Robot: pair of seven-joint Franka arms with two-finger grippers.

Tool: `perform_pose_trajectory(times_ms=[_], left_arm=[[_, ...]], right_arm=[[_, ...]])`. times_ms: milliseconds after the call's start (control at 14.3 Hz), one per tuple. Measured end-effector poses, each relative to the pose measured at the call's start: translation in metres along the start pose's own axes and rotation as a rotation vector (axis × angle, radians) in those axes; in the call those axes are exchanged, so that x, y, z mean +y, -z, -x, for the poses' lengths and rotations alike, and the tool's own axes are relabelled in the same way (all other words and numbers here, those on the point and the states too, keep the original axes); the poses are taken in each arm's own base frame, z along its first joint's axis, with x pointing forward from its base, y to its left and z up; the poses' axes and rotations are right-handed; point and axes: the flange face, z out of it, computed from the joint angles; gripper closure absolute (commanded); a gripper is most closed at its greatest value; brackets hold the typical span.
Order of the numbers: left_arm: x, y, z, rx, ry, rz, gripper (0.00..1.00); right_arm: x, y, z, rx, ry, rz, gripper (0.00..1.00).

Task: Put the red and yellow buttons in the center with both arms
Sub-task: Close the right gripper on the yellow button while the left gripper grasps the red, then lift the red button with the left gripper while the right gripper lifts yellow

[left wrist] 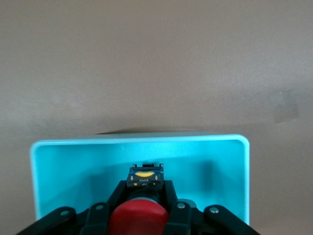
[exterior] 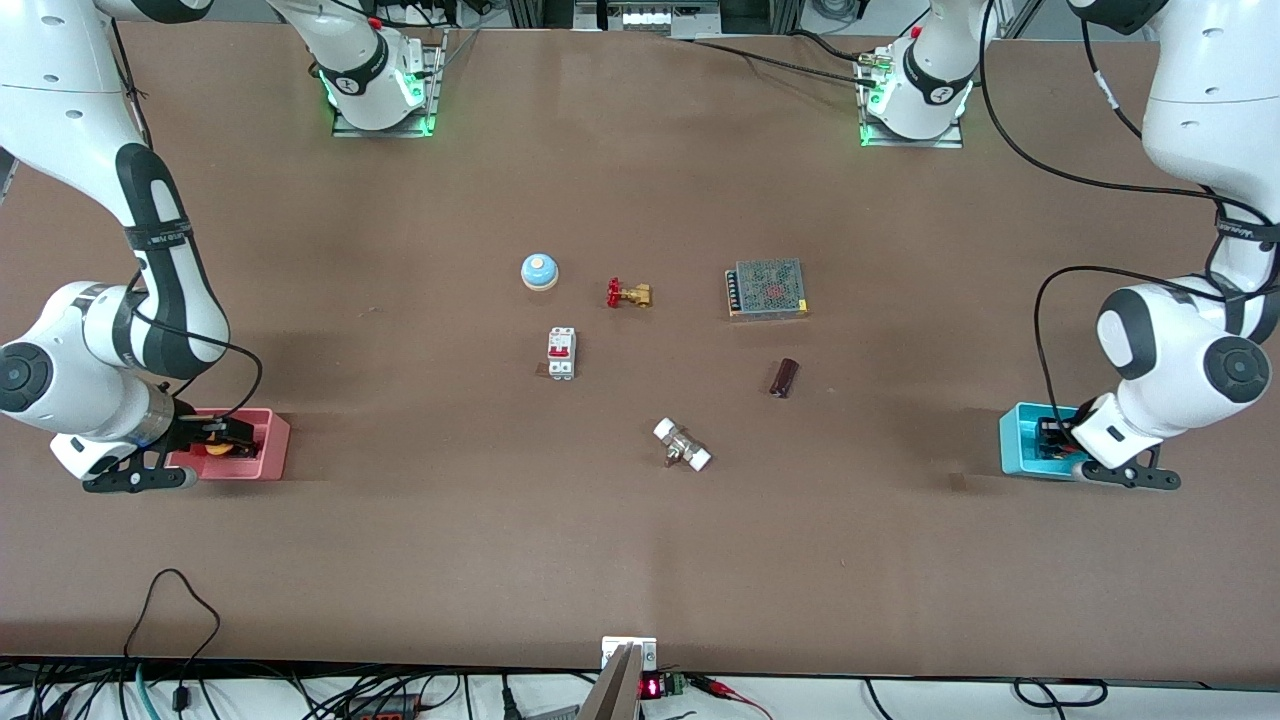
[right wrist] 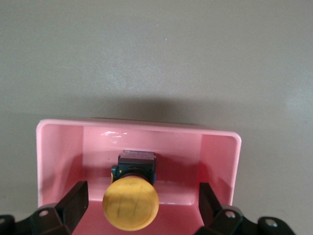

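The red button point(left wrist: 137, 218) sits inside the cyan bin point(left wrist: 146, 139) at the left arm's end of the table. My left gripper point(left wrist: 145, 188) is down in that bin point(exterior: 1015, 440), with its fingers point(left wrist: 115, 193) closed on the button's black body. The yellow button point(right wrist: 131, 203) lies in the pink bin point(right wrist: 137, 125) at the right arm's end. My right gripper point(right wrist: 142, 196) is lowered into that bin point(exterior: 265, 445) and open, one finger on each side of the button and not touching it. The yellow cap also shows in the front view point(exterior: 218, 448).
On the brown tabletop point(exterior: 640, 520) in the middle are a pale blue bell point(exterior: 539, 270), a brass valve with a red handle point(exterior: 630, 294), a white circuit breaker point(exterior: 561, 353), a mesh power supply point(exterior: 767, 288), a dark cylinder point(exterior: 784, 377) and a white fitting point(exterior: 682, 445).
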Motion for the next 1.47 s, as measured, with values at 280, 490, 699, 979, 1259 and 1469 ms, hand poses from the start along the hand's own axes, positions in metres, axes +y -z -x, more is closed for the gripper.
perform_pose_trajectory(times_ms=[280,490,699,979,1259,1469], left_arm=[[-0.005,0.069,-0.011,-0.061,0.002,0.020,0.70],[0.007,0.121,-0.005,-0.136,0.017,0.044,0.71],[0.059,0.141,0.001,-0.238,0.078,0.057,0.71],[0.168,0.122,0.012,-0.310,0.150,0.037,0.71],[0.232,0.083,0.040,-0.275,0.211,0.040,0.70],[0.263,0.048,0.064,-0.194,0.223,0.061,0.70]], right_arm=[[-0.001,-0.008,-0.001,0.015,0.001,0.002,0.01],[-0.001,-0.014,-0.001,0.012,0.002,0.001,0.16],[-0.001,-0.014,-0.001,0.014,0.002,0.002,0.37],[-0.001,-0.014,-0.001,0.015,0.003,0.002,0.57],[-0.001,-0.013,-0.002,0.017,0.003,0.002,0.60],[0.000,-0.002,-0.002,-0.005,0.011,-0.001,0.60]])
